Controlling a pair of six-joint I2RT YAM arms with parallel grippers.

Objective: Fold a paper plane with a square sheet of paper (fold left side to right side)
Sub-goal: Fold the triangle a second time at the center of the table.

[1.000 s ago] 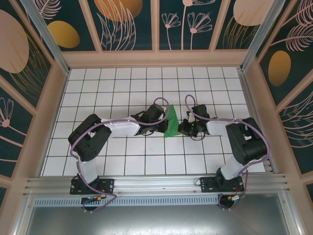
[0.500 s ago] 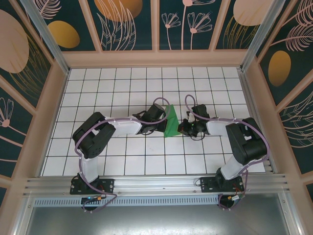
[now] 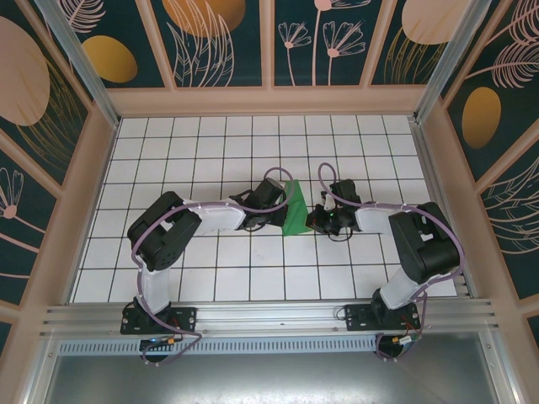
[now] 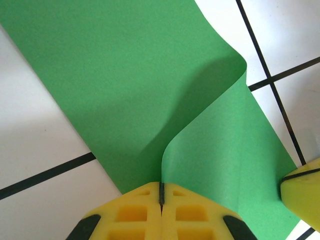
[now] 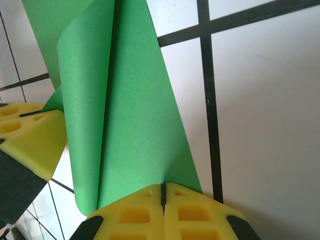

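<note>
The square sheet of paper (image 3: 296, 209) is bright green and folded into a narrow wedge lying mid-table between the two arms. My left gripper (image 3: 282, 212) is at its left edge. In the left wrist view the yellow jaws (image 4: 161, 189) are shut, and a raised flap (image 4: 225, 140) of the paper curls up into their seam. My right gripper (image 3: 312, 220) is at the paper's right edge. Its yellow jaws (image 5: 163, 187) are shut, their tips resting on the flat layer (image 5: 135, 115). The curled flap stands to the left in that view.
The white tiled tabletop (image 3: 210, 151) with black grid lines spreads all around the paper. Wooden walls (image 3: 93, 168) fence it on three sides, and a metal rail (image 3: 269, 316) runs along the near edge by the arm bases.
The left arm's elbow has swung a little to the right and up. Both grippers stay at the paper, and the right arm has not moved.
</note>
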